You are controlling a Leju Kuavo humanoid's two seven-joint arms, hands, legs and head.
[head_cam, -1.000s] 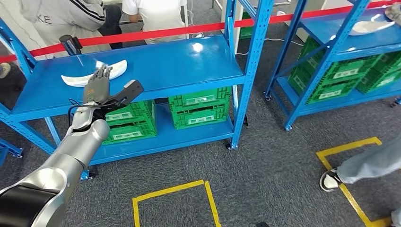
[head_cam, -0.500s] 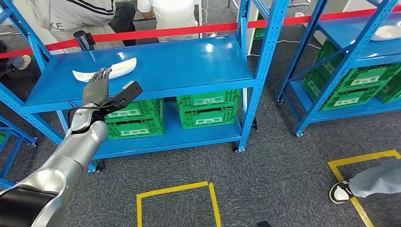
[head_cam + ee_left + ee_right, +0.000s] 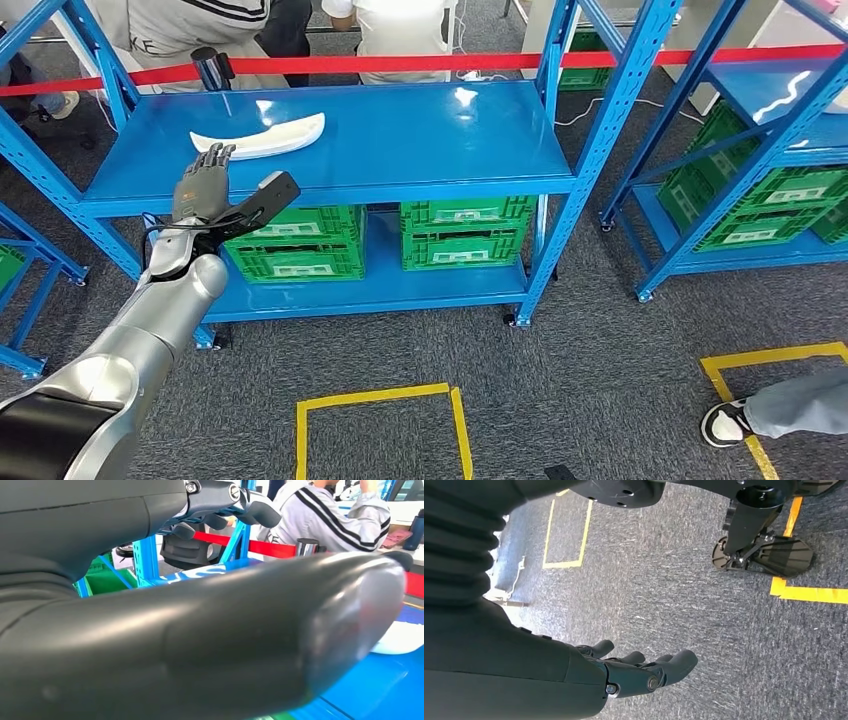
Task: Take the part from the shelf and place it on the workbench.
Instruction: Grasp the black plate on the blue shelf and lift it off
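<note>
The part (image 3: 258, 137) is a long, curved white piece lying flat on the top board of the blue shelf (image 3: 420, 140), towards its left end. My left hand (image 3: 205, 185) is raised in front of that board's front edge, just short of the part, with its fingers apart, its thumb out to the side and nothing in it. In the left wrist view the thick thumb (image 3: 210, 645) looms large, and one end of the white part (image 3: 400, 637) lies on the blue board beyond it. My right hand (image 3: 644, 670) hangs over the grey carpet, its fingers loosely spread and holding nothing.
Green crates (image 3: 460, 232) fill the shelf's lower board. A dark flask (image 3: 212, 68) stands at the back left, with red barrier tape (image 3: 450, 62) and seated people behind. A second blue shelf (image 3: 760, 120) stands to the right. Yellow floor squares (image 3: 380, 400) and a person's shoe (image 3: 725, 422) lie nearer.
The camera has moved, so the shelf and part have slid right in the picture. The part now lies a little farther from my raised left hand, which stays open.
</note>
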